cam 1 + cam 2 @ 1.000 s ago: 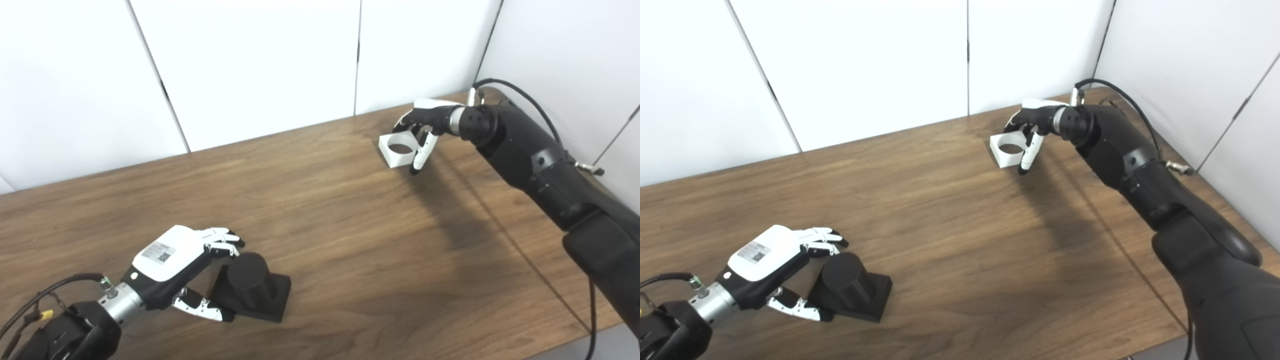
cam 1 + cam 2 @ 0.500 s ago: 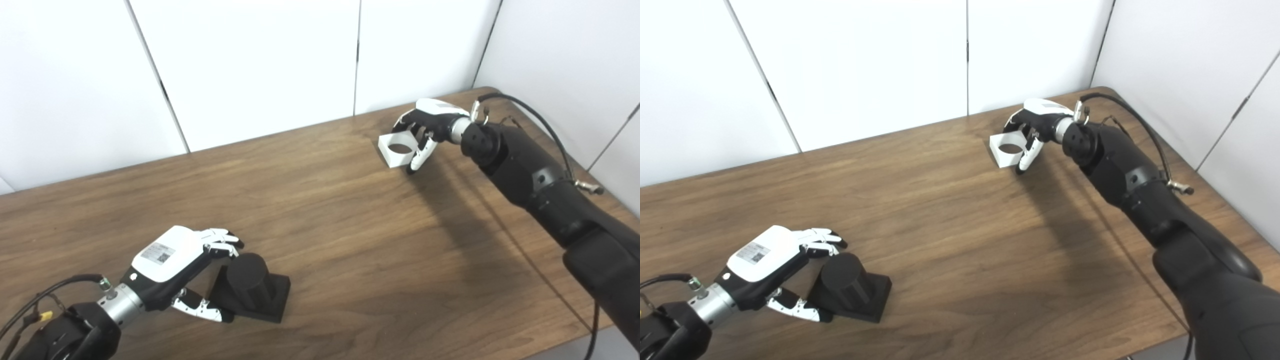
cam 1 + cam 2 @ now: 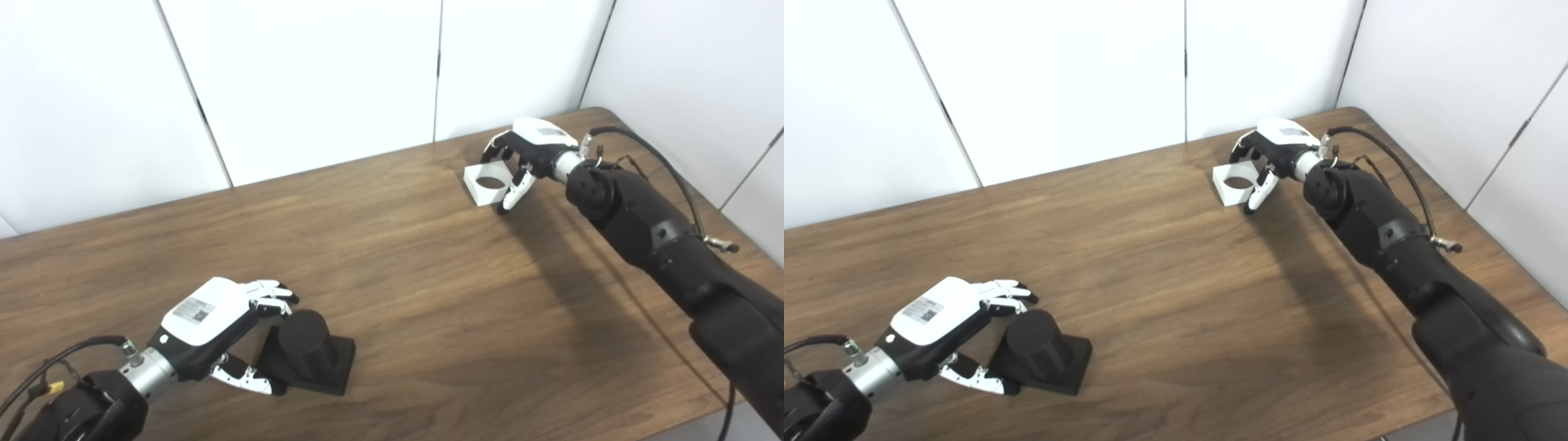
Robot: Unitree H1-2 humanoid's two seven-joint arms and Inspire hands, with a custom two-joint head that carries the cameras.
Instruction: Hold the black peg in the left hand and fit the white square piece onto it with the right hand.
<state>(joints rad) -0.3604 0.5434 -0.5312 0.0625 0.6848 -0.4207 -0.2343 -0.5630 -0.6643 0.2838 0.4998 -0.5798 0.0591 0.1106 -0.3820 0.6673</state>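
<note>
Two hands are seen on the table (image 3: 392, 269). Beside the black peg (image 3: 306, 352), the left hand (image 3: 211, 327) is spread with fingers apart; far off, the white square piece (image 3: 488, 184) is flanked by the right hand (image 3: 527, 156), grip unclear.

place: lab test bench | evidence: bare wooden table (image 3: 429, 294), plain white wall panels (image 3: 306, 79), cabled robot arm (image 3: 661, 233)

Dark wood-grain bench (image 3: 429, 288) spans frame, rounded corner upper right. Black peg (image 3: 306, 352) on square base rests on it lower left. White square piece (image 3: 487, 185) with round hole lies flat upper right.
</note>
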